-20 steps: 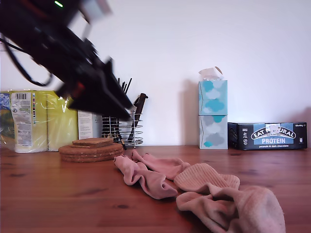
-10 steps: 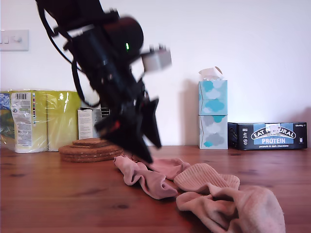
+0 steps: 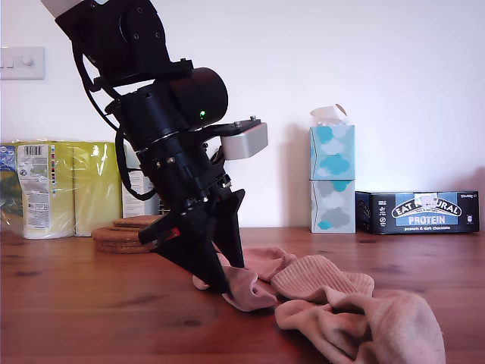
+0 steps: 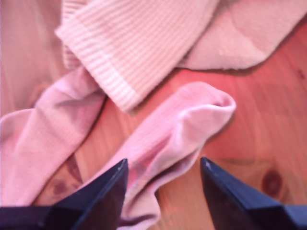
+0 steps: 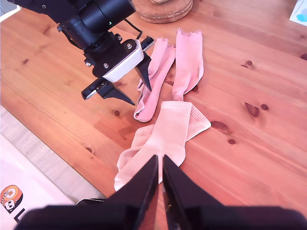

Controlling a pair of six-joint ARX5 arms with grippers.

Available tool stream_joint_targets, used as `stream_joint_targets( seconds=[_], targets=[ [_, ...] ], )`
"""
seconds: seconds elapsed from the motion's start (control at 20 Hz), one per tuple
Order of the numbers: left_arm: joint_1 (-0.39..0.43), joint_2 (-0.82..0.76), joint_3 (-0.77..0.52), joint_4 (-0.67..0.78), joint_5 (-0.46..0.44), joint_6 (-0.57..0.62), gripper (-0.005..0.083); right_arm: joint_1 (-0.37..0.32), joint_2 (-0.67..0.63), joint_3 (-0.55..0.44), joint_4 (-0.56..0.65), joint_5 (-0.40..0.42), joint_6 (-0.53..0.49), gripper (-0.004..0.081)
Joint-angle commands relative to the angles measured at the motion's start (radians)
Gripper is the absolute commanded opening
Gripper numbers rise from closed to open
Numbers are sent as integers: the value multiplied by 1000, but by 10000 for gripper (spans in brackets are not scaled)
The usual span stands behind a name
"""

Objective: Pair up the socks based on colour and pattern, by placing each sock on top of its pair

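Rose-pink sock (image 4: pixel 168 139): flat on the table (image 3: pixel 91 303), just beside its twin (image 5: pixel 188 57), long axis running out ahead between the spread jaws of my first gripper (image 4: pixel 163 187), which straddles it; my second gripper (image 5: pixel 159 179), pressed together, hangs farther off.

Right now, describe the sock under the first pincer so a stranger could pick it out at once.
Start at the wooden table and find the sock heap beside the round cork mats. Two thin rose-pink socks lie there side by side. Take the rose-pink sock between my first pincer's open fingers; unlike the thick ribbed beige socks, it has a frilly scalloped cuff.
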Motion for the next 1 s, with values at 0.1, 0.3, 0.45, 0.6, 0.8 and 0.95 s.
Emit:
stream_joint_targets(
  seconds=[0.1, 0.3, 0.45, 0.6, 0.8, 0.95],
  targets=[
    [-18, 46, 7, -2, 13, -7, 220, 6, -5, -14, 6, 0, -3, -13],
    [-32, 57, 8, -20, -12, -51, 8, 6, -5, -14, 6, 0, -4, -13],
    [-40, 53, 34, -159, -75, -83, -24, 6, -5, -14, 6, 1, -22, -13],
    [-69, 42, 77, -360, -96, -122, -24, 5, -5, -14, 8, 1, -33, -13],
    [-126, 29, 80, -593, -82, -181, -24, 5, -5, -14, 30, 0, -38, -13],
    [-169, 29, 80, -686, -53, -180, -24, 5, -5, -14, 42, 0, -55, -13]
  ],
)
